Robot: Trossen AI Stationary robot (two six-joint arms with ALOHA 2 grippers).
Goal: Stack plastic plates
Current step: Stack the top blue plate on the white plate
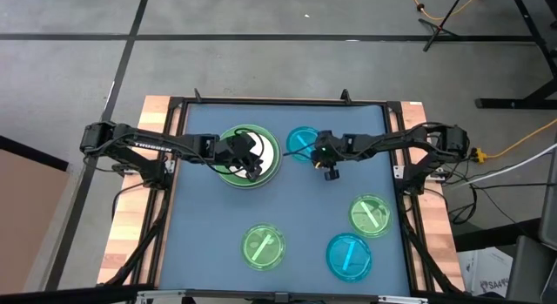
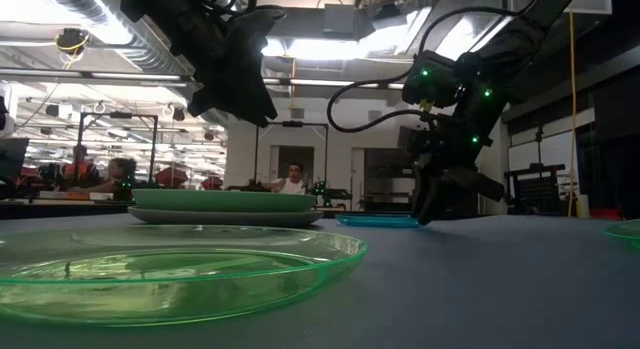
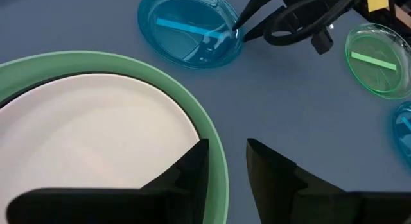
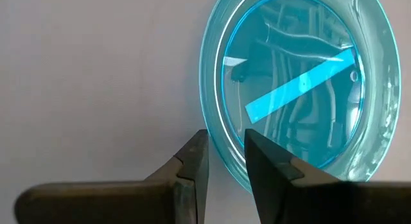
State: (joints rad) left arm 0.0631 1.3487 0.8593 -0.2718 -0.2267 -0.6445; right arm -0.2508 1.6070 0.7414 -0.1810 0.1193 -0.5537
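A stack stands at the table's far left: a grey plate (image 2: 220, 217) at the bottom, a light green plate (image 3: 215, 153) on it, and a white plate (image 3: 96, 140) inside that. A black plate's rim shows between the green and white plates. My left gripper (image 3: 228, 166) hovers above the stack's right rim (image 1: 252, 162), slightly open and empty. My right gripper (image 4: 226, 153) is down at the table, at the right edge of a translucent blue plate (image 1: 303, 141) beside the stack. My right gripper has the blue plate's rim (image 4: 221, 144) between its two fingers, one finger inside the plate and one outside. The fingers come from above, pointing down, on the plate's right side (image 3: 232, 33). The plate lies flat on the table (image 2: 375, 220).
Three more small plates lie on the near half of the table: a translucent green plate (image 1: 264, 246), a second blue plate (image 1: 349, 257) and another green plate (image 1: 371, 214). The middle of the blue mat (image 1: 300, 199) is bare. People sit in the room behind.
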